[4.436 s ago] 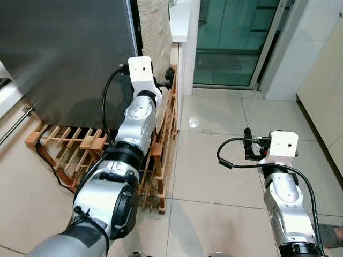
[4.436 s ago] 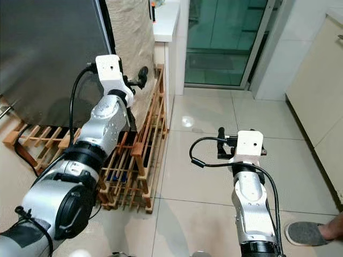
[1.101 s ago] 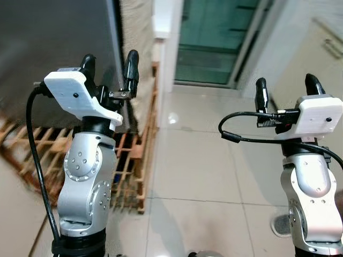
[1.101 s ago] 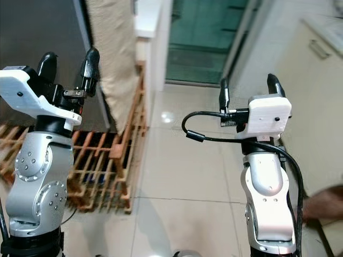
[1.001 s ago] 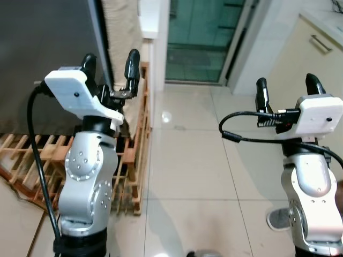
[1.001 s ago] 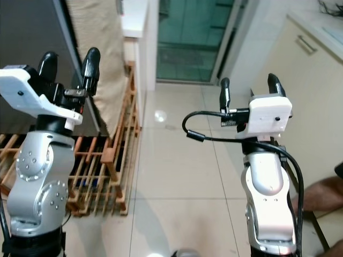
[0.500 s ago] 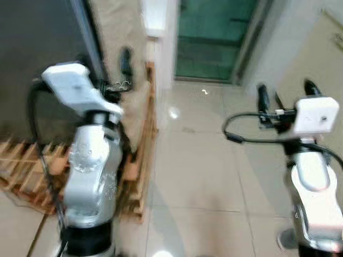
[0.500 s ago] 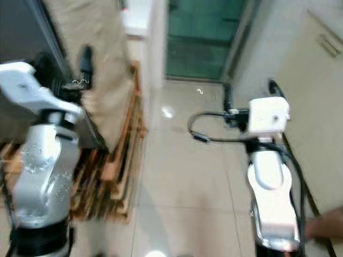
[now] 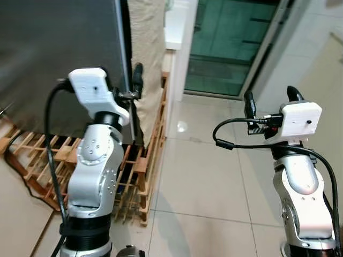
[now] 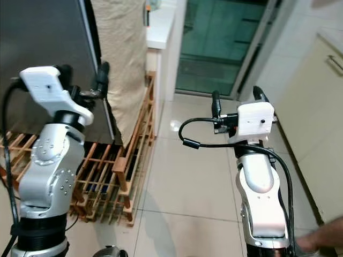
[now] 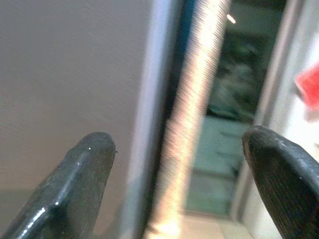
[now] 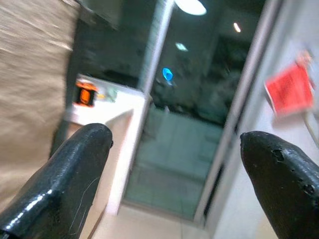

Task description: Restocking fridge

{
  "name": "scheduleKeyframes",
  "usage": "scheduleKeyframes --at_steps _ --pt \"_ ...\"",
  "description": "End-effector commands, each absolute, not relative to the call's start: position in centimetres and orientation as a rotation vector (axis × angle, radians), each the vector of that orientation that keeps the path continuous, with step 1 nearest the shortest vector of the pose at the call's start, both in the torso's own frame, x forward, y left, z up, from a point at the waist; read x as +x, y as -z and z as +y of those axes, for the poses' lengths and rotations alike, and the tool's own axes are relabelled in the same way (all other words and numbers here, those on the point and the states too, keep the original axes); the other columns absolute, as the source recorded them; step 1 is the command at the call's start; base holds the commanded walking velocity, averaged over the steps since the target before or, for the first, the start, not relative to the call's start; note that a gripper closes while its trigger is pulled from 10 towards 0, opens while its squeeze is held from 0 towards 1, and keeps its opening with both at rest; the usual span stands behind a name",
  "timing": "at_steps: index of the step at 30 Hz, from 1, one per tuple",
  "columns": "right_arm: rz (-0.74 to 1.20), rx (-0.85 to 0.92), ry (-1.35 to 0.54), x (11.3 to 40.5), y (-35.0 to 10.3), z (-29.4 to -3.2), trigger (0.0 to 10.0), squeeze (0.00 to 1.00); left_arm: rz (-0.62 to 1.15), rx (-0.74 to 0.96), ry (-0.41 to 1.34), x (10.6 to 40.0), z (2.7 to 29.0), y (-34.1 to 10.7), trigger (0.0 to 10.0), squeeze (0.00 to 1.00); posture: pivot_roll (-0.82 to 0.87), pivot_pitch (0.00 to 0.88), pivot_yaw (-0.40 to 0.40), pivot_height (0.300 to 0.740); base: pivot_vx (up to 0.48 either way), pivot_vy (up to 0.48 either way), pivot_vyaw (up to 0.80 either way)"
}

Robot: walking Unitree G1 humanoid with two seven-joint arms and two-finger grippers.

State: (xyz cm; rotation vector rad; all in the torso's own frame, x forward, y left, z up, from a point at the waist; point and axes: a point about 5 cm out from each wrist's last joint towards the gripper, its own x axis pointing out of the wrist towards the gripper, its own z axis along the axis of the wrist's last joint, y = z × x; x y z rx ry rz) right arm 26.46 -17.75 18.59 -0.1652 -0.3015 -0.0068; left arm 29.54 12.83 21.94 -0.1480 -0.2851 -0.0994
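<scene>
The dark grey fridge door [image 9: 59, 53] stands shut at the upper left. My left gripper [image 10: 84, 74] is raised in front of the door's right edge [image 11: 159, 99] and is open. In the left wrist view that edge lies between its two fingertips, a little way off. My right gripper [image 9: 269, 99] is held up over the tiled floor to the right, open and holding nothing. It points toward the glass sliding door [image 12: 174, 149].
A low wooden rack [image 9: 150, 155] lies on the floor under and beside the fridge. Beige cloth [image 9: 147, 37] hangs next to the door, then a white counter [image 9: 177, 27]. A cream cabinet [image 10: 321, 96] stands at the right, with a person's foot [image 10: 321, 241] nearby.
Both arms, low and stretched forward 4.4 s ago, are still stretched forward, the right one now raised and the left only slightly higher. The view has swung back left toward the fridge. Both grippers stay open.
</scene>
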Motion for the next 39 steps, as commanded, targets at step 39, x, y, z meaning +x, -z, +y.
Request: scheduleKeyframes --at_steps 39 --pt "-0.078 -0.113 0.0 26.4 -13.4 -18.9 10.0 0.0 -0.152 -0.076 0.121 29.7 13.0 -17.2 10.0 0.0 -0.11 0.044 -0.013 0.74 0.0 -0.134 0.16"
